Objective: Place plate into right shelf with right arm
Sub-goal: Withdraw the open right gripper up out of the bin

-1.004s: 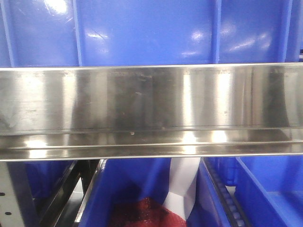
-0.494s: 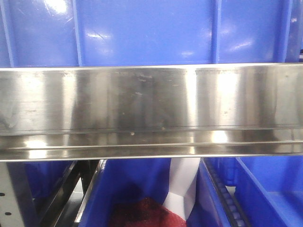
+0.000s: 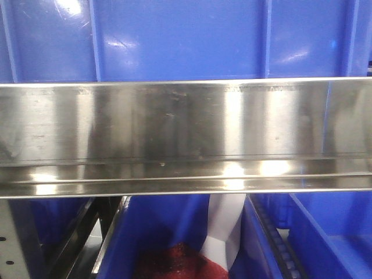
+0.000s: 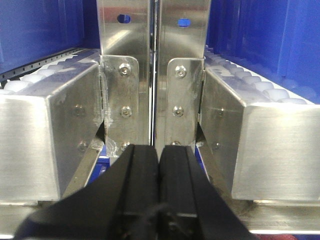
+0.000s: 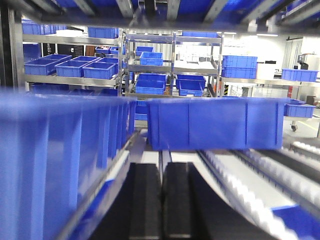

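Both grippers have their black fingers pressed together with nothing between them. Right gripper (image 5: 161,200) points along a lane of the right shelf (image 5: 150,65), its closed fingers low in the right wrist view. Just ahead of it a blue bin (image 5: 215,122) sits across the lane, with white rollers (image 5: 240,192) running off to its right and another blue bin (image 5: 60,160) close on its left, blurred. Beyond stand further steel racks loaded with blue bins.

Left gripper (image 4: 158,170) is closed directly before two upright steel brackets (image 4: 152,75) bolted side by side, with steel rail ends (image 4: 50,140) flanking it on either side.

From the front view, a broad brushed steel rail (image 3: 186,136) crosses the frame, a blue bin above it and something red (image 3: 174,261) in a bin below.

No view shows the plate.
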